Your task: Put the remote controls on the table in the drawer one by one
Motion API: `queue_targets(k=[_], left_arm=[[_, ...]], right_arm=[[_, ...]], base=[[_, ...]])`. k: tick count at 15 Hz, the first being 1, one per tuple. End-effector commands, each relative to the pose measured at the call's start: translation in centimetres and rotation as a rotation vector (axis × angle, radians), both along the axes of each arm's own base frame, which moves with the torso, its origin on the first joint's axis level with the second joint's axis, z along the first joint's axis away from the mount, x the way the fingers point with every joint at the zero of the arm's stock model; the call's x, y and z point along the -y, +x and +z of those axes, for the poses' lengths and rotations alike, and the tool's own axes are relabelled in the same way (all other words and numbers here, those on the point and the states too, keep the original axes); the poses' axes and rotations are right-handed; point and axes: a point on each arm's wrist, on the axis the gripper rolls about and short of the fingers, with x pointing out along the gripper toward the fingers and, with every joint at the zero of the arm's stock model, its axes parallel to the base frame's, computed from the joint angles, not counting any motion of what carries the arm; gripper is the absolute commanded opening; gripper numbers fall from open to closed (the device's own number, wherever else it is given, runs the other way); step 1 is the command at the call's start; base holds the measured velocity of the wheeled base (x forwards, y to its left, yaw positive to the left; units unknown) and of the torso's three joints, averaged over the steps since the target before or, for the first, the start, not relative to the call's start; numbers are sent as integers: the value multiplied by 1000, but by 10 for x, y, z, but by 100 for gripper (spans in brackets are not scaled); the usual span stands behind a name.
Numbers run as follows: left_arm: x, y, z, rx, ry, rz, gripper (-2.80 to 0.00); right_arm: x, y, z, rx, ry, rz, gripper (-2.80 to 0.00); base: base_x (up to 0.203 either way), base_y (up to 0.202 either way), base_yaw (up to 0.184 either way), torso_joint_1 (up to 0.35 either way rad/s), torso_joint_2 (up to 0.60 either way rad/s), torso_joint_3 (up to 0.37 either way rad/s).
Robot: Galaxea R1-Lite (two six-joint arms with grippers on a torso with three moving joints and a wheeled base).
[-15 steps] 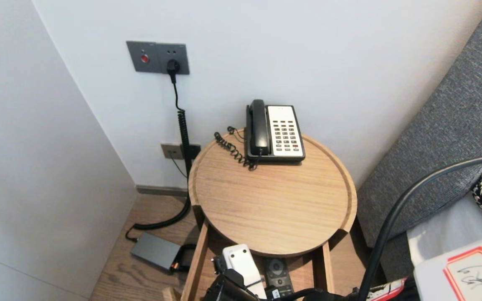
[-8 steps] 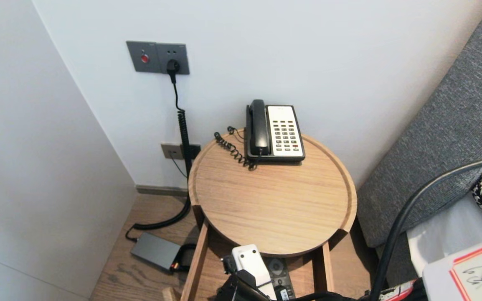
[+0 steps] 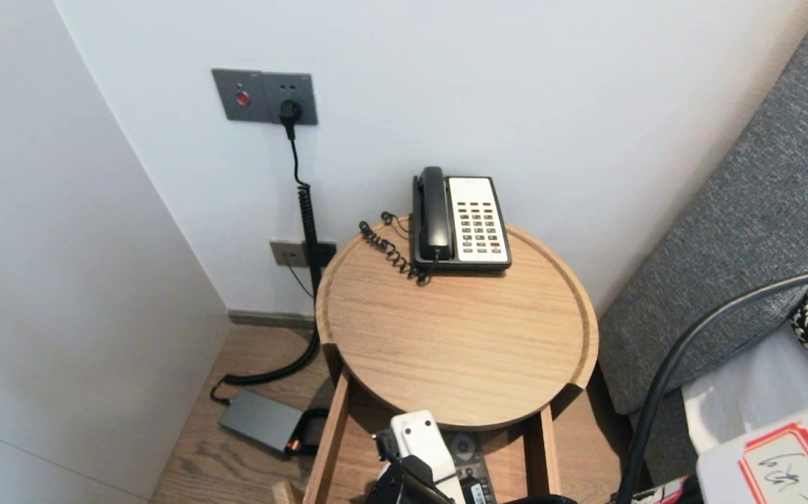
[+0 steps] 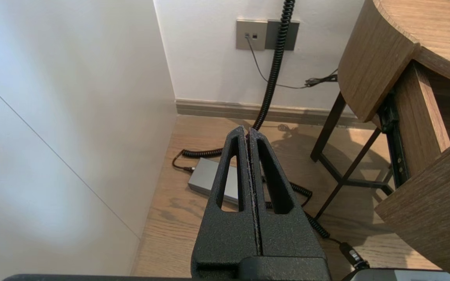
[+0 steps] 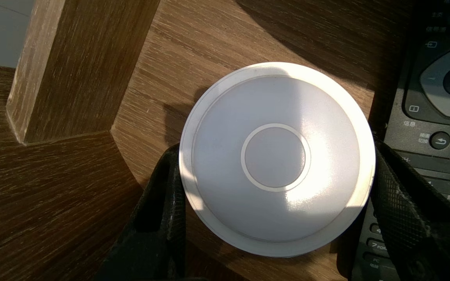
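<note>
A white round disc [image 5: 275, 160] with a ring at its centre sits between the fingers of my right gripper [image 5: 275, 156]. Both black fingers [image 5: 166, 183] press on its rim, so the gripper is shut on it. It hangs over the wooden floor of the open drawer [image 5: 193, 50], beside a black remote control [image 5: 435, 117]. In the head view the right wrist [image 3: 411, 476] shows at the bottom edge above the drawer [image 3: 330, 434]; the disc is hidden there. My left gripper [image 4: 247, 130] is shut and empty, parked over the floor left of the table.
A round wooden side table [image 3: 460, 343] carries a corded phone [image 3: 460, 220] at its back. A grey power brick [image 3: 260, 420] and coiled cable lie on the floor to the left. A bed with a grey headboard [image 3: 740, 224] stands at the right; walls close off the back and left.
My right wrist has shifted a little to the right over the open drawer. The left arm has not moved.
</note>
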Motion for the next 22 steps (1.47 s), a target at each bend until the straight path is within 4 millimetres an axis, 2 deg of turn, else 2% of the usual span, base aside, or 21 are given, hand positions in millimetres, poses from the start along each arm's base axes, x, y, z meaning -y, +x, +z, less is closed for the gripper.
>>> queue_targets(k=[1,10,11,18,22], left_arm=[[0,1,-4,-12,0,2,-280],[0,1,-4,-13,0,0,-280],[0,1,-4,-12,0,0,-280],[0,1,-4,-13,0,0,-280],[0,1,-4,-13,0,2,-280]], right_arm=[[-1,2,-4,-1,-1,-9,-280],[1,4,-3,10,19,-13,-280],[1,4,-4,9,19,-14,0],[4,2,-3,8,17,-13,0],[7,1,10,23,50,-12,0]], base=[[0,0,0,0,0,0],[0,0,0,0,0,0],[0,0,0,0,0,0],[0,0,0,0,0,0],[0,0,0,0,0,0]])
